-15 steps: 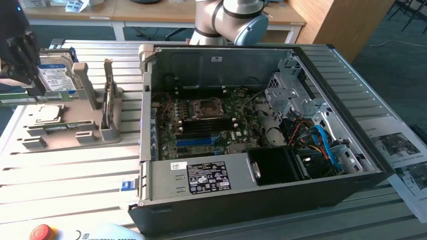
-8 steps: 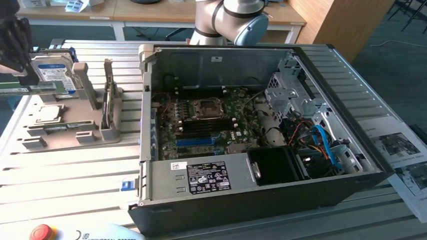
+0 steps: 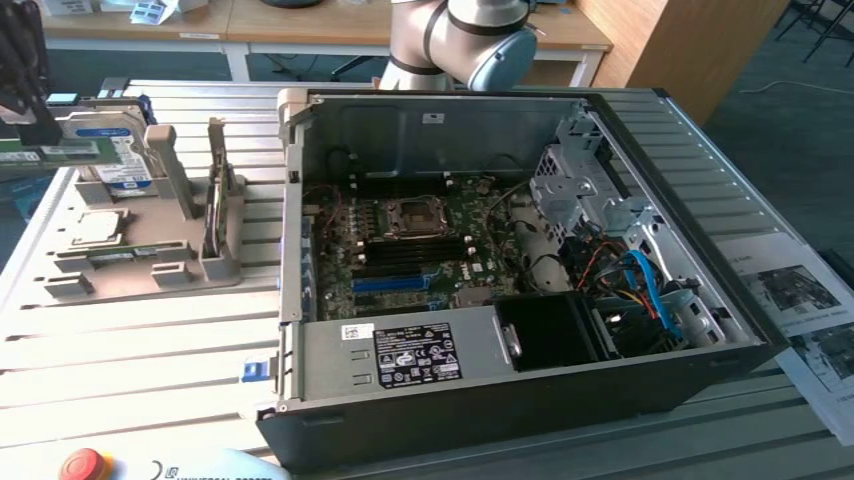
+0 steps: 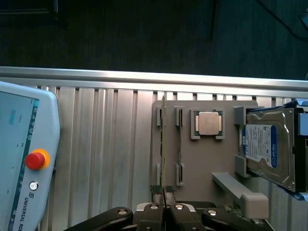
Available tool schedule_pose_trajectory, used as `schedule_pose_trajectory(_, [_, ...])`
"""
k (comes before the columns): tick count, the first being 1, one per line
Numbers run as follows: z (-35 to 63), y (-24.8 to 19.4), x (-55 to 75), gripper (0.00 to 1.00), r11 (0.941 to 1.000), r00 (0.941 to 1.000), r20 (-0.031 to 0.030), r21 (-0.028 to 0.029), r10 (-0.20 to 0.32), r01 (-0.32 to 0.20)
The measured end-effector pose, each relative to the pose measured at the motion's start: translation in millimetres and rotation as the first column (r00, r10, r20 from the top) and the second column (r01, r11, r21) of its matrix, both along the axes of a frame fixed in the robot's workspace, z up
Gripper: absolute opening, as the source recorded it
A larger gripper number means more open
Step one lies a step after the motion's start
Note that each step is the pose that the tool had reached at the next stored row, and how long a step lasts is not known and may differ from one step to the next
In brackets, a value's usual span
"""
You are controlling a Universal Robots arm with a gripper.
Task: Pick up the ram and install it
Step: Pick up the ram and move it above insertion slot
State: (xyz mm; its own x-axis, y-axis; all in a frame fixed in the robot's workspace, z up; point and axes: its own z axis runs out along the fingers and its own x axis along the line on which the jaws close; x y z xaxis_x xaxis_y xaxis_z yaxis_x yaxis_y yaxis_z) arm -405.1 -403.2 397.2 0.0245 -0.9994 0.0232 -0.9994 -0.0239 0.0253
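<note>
Slatted metal table [image 3: 134,330] with four items lying directly on it. A grey holder [image 3: 160,268] sits towards the exterior view's left. Just beside it, to the right, an open computer case [image 3: 441,410] lies on its side, interior upward. Printed sheets [image 3: 801,300] lie near the case at the right edge. A pendant [image 3: 174,468] with a red button lies at the near edge.

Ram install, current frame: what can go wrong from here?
1. The tool pinches the ram by its thin edge, so it may tilt or slip.
2. The dark board slots sit deep in the case, with loose cables close by; a tilted stick could snag or miss.
</note>
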Motion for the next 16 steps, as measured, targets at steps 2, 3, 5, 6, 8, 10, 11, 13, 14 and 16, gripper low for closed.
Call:
schedule_pose_trajectory(2, [6.4, 0.0, 0.0, 0.11, 1.0000, 1.0000, 0.0000, -0.0007, 0.000, 0.000])
schedule_pose_trajectory(3, [9.7, 0.0, 0.0, 0.11, 1.0000, 1.0000, 0.0000, -0.0010, -0.001, 0.001])
schedule_pose_trajectory(5, [16.0, 0.0, 0.0, 0.11, 1.0000, 1.0000, 0.0000, -0.0018, -0.001, 0.001])
schedule_pose_trajectory(6, [19.3, 0.0, 0.0, 0.11, 1.0000, 1.0000, 0.0000, -0.0023, -0.001, 0.001])
schedule_pose_trajectory(8, [26.0, 0.0, 0.0, 0.11, 1.0000, 1.0000, 0.0001, -0.0031, -0.002, 0.002])
schedule_pose_trajectory(10, [31.6, 0.0, 0.0, 0.11, 1.0000, 1.0000, -0.0001, -0.0038, -0.002, 0.002])
schedule_pose_trajectory(11, [32.6, 0.0, 0.0, 0.11, 1.0000, 1.0000, 0.0001, -0.0038, -0.003, 0.003])
schedule_pose_trajectory(13, [32.7, 0.0, 0.0, 0.11, 1.0000, 1.0000, 0.0002, -0.0038, -0.003, 0.003])
schedule_pose_trajectory(14, [32.8, 0.0, 0.0, 0.11, 1.0000, 1.0000, 0.0002, -0.0038, -0.003, 0.003])
schedule_pose_trajectory(16, [32.8, 0.0, 0.0, 0.11, 1.0000, 1.0000, 0.0001, -0.0039, -0.003, 0.003])
